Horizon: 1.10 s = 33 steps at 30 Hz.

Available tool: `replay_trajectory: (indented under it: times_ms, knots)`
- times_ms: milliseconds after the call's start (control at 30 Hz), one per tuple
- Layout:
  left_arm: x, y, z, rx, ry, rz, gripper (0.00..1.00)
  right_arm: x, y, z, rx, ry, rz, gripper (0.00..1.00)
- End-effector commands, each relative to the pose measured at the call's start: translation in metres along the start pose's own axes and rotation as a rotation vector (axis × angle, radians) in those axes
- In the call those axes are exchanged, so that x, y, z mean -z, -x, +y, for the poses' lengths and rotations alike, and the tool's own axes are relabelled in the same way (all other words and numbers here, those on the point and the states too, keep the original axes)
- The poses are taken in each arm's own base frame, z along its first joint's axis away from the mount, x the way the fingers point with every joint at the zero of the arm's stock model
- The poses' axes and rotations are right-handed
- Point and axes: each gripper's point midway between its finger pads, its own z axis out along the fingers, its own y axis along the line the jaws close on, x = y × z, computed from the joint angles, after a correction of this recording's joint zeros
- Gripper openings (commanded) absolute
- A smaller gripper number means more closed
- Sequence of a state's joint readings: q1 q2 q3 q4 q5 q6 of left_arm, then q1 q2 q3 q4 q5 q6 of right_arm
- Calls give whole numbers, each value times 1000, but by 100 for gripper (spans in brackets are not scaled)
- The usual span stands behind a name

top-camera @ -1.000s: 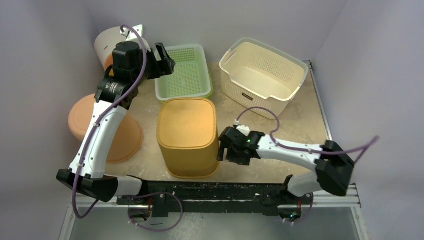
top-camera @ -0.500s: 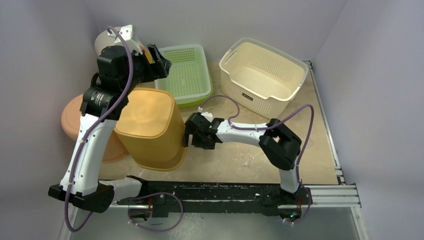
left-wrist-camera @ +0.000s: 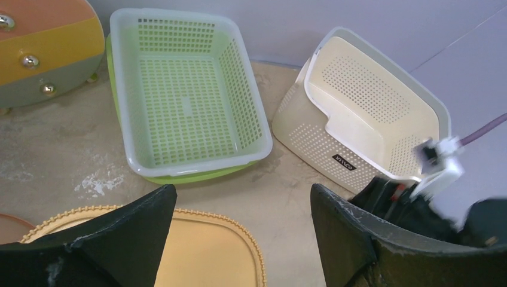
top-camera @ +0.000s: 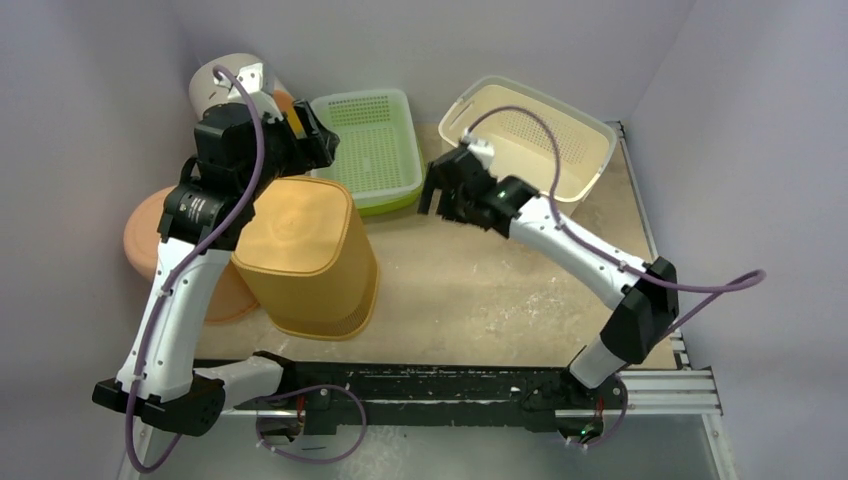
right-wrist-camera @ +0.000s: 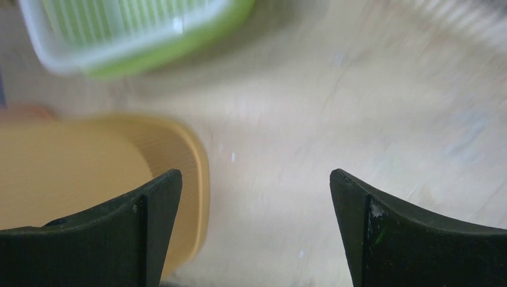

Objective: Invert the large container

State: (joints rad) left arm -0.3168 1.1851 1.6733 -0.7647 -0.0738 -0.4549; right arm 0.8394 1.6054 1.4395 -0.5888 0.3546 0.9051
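Observation:
The large yellow container [top-camera: 305,255] stands bottom-up on the table, left of centre, leaning slightly. Its ribbed bottom edge shows in the left wrist view [left-wrist-camera: 197,257] and its side in the blurred right wrist view [right-wrist-camera: 72,167]. My left gripper [top-camera: 315,135] is open and empty above the container's far edge, jaws wide apart in its wrist view [left-wrist-camera: 242,197]. My right gripper [top-camera: 440,190] is open and empty, raised over the table between the two baskets, apart from the container; its wrist view [right-wrist-camera: 254,179] shows bare table between the jaws.
A green perforated basket [top-camera: 370,150] sits at the back centre and a cream perforated basket [top-camera: 540,140] at the back right. An orange round dish [top-camera: 140,235] lies at the left, partly under the left arm. A striped object with knobs [left-wrist-camera: 42,48] stands at the back left.
The container slid left from the centre and now stands still. My right gripper left its side and swung up and back toward the cream basket. The left gripper barely moved.

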Motion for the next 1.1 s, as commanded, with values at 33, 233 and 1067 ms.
replay_trajectory:
  times_ms: [33,233,1067]
  knots:
    - [-10,1,-3,27,-4,-14,80,18,105,-29,251,-128,-171,93]
    - [-21,11,-1,-6,33,-10,80,-6,183,-25,354,-170,-263,91]
    - [-63,-35,28,-42,156,113,80,-28,254,-95,419,-82,-399,64]
